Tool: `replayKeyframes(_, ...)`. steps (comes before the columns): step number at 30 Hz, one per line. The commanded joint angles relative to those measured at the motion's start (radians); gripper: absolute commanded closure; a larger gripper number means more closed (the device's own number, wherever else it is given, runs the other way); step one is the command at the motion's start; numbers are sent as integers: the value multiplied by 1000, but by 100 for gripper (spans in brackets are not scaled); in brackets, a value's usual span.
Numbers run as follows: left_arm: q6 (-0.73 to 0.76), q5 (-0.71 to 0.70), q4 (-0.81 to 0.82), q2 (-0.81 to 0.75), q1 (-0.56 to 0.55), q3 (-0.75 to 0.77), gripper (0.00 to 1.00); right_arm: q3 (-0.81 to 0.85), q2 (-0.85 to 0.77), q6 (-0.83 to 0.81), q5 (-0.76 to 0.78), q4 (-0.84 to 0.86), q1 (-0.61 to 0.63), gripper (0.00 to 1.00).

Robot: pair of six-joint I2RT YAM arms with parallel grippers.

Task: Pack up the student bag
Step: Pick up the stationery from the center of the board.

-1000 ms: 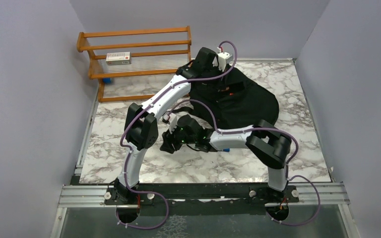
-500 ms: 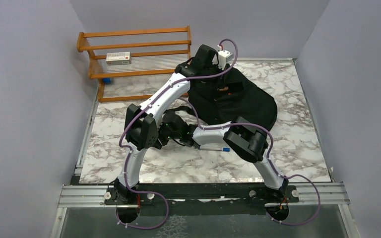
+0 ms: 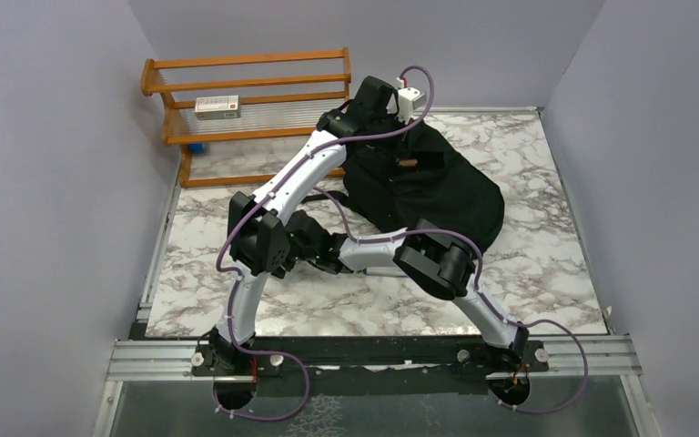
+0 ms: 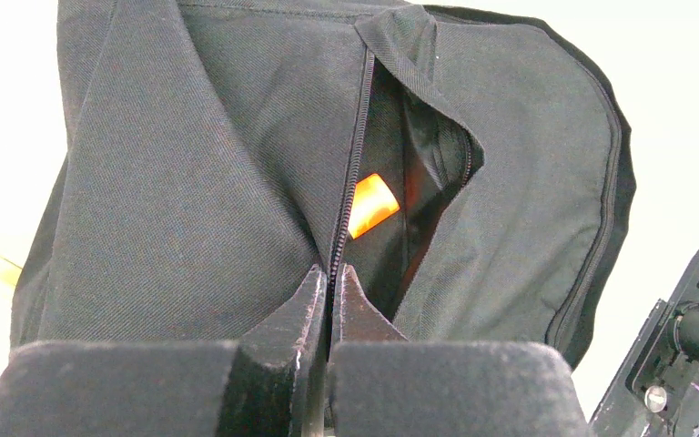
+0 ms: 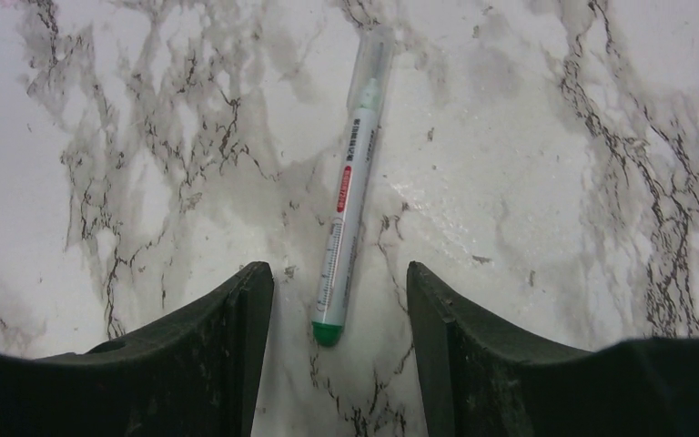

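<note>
The marble tabletop (image 3: 546, 264) carries every loose item I see.

1. The student bag (image 3: 428, 187), a black fabric backpack, sits on the far half of the tabletop. It runs from near the middle of the far edge toward the centre. Its zip (image 4: 353, 173) is partly undone, and the gap shows a dark interior.
2. A wooden rack (image 3: 246, 62) stands at the far left corner, and a small white box (image 3: 217, 106) rests on one of its shelves.
3. The left arm (image 3: 300, 173) reaches to the far end of the bag. The left tool (image 4: 330, 273) is closed, with its fingers pressed together on the bag at the zip line, just below the opening.
4. The right arm (image 3: 437, 264) is folded low across the middle of the tabletop, nearer the near edge than the bag is. The right tool (image 5: 339, 273) stands open, its jaws apart and pointed down at the marble.
5. A pen (image 5: 350, 182) lies flat on the tabletop. Its green end lies between the right tool's fingers, touching neither.
6. An orange item (image 4: 370, 205) shows inside the bag opening. I cannot tell what it is.
</note>
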Motion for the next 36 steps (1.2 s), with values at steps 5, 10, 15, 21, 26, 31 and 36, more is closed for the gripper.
replayKeyframes(5,9,22,14,-12,8,63,100,60,101,-145,144,-137,75,48)
replayKeyframes(10,8,36,14,-9,8,63,100,-1,70,-130,191,-122,79,69)
replayKeyframes(15,8,41,14,-6,9,60,100,-85,18,-104,275,-103,80,86)
replayKeyframes(21,12,44,14,0,11,59,100,-322,-163,-24,320,-56,80,98)
replayKeyframes(26,4,71,14,24,11,69,100,-563,-387,102,305,14,80,100)
replayKeyframes(31,-6,84,14,51,11,97,100,-748,-610,284,311,56,80,99)
replayKeyframes(36,-7,76,20,54,12,107,100,-889,-826,389,370,36,80,100)
